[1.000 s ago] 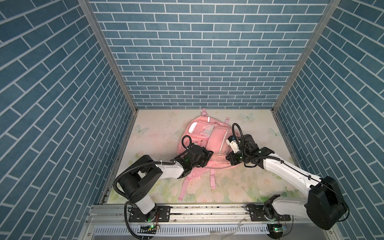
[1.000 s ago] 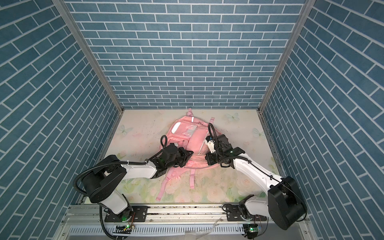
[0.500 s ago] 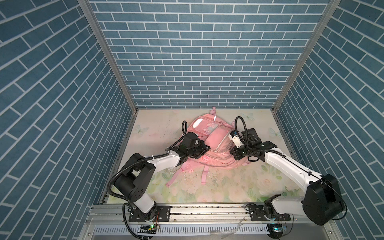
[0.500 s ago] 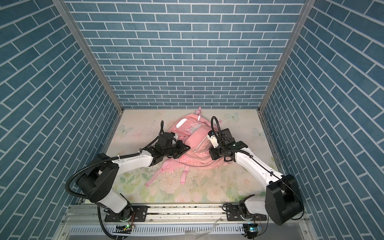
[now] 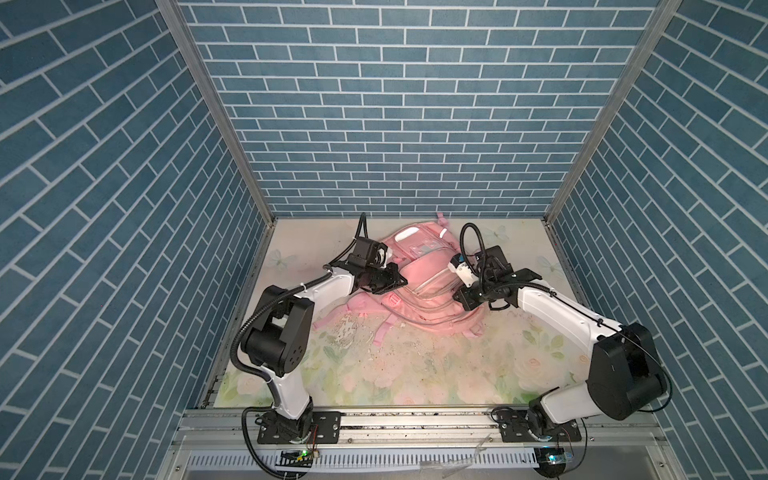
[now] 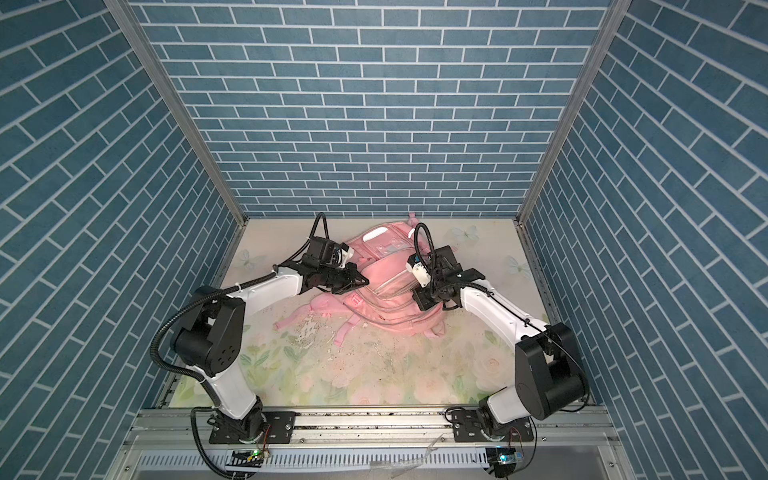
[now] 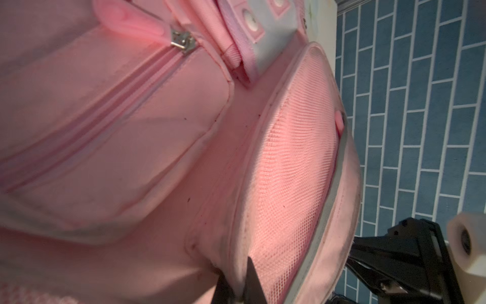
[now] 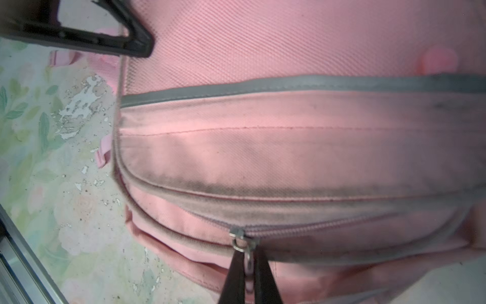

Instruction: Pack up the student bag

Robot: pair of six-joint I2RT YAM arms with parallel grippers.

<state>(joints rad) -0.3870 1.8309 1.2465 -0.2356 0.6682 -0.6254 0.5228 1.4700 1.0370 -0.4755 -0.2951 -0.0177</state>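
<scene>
The bag (image 5: pixel 419 286) lies flat on the mat (image 5: pixel 415 374), with both grippers at its sides. At the bag's right side, the right gripper (image 8: pixel 248 265) is pinched tight on a zip pull (image 8: pixel 247 259), and the zip (image 8: pixel 342 223) runs away from it along the bag. At the bag's left side, the left gripper (image 7: pixel 238 287) is clamped on a fabric seam (image 7: pixel 231 273), probably bracing the bag against the tug.

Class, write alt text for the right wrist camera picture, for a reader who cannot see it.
The right gripper, shut, pinches the metal zipper pull of a pocket on the pink student bag, which fills most of the view. A grey strip crosses the bag; the worn floral table shows beside it.
</scene>
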